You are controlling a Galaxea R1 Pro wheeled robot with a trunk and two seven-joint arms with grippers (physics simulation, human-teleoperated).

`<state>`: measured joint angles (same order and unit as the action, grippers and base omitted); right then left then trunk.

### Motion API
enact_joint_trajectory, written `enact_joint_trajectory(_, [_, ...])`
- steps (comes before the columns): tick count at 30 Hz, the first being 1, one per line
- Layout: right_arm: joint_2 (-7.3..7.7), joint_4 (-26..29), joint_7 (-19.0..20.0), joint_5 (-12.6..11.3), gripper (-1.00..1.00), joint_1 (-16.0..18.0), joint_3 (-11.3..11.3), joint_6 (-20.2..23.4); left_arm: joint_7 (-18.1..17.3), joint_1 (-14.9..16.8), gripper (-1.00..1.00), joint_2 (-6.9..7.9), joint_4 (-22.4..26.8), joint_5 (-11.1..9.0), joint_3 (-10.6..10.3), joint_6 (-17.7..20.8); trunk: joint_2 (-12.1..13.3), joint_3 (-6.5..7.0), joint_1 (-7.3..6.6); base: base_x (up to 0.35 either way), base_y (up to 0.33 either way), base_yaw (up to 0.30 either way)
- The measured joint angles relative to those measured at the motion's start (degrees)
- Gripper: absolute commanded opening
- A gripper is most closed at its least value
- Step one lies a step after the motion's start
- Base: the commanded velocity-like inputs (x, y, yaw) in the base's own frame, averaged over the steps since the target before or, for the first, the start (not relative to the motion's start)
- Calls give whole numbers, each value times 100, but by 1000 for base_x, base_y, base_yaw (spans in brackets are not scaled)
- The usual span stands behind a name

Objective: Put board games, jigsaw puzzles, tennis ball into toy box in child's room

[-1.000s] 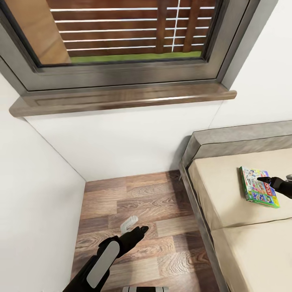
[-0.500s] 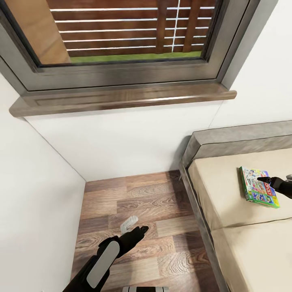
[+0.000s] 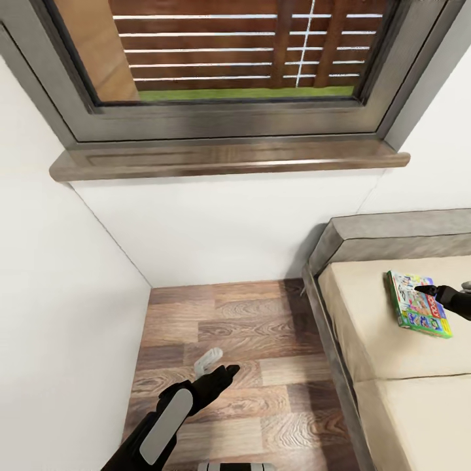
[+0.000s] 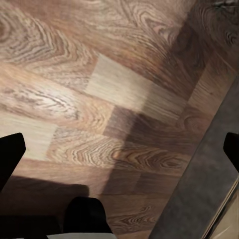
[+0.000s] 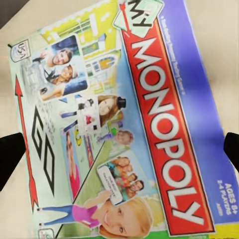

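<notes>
The white-green Monopoly board game [image 3: 418, 307] lies flat on the beige bed [image 3: 366, 327] at the right of the head view. In the right wrist view its printed lid [image 5: 124, 124] takes up nearly the whole picture. My right gripper [image 3: 424, 288] [image 5: 119, 149] hovers close over the box, open, with one dark fingertip showing at each side of the wrist view. Lower in the head view, my left gripper [image 3: 226, 374] [image 4: 119, 149] hangs open over the wooden floor [image 4: 124, 89] with nothing between its fingers.
A white wall corner and a large window with a brown sill [image 3: 229, 160] stand ahead. The wooden floor strip [image 3: 229, 327] runs between the left wall and the bed's grey frame [image 3: 327, 340]. The bed's padded grey headboard [image 3: 399, 239] meets the far wall.
The camera has moved: window, floor and bed have slid right and a little down in the picture. Both arms and the Monopoly box keep their places in the picture.
</notes>
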<state>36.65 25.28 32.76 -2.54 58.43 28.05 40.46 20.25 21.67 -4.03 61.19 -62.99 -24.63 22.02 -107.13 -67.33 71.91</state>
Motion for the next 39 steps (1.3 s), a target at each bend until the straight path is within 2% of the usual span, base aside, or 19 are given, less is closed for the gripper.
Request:
enact_joint_trajectory(11, [0,1,1,-1,100,-2,-1,2,0,1,100,6,-1,0,0,-7,0,19,0,0,0,167])
enact_joint_trajectory(39, [10,1,5,-6,100,-2,5,0,-2,1,100,10,-2,0,5,-15,0,22,0,0,0,14])
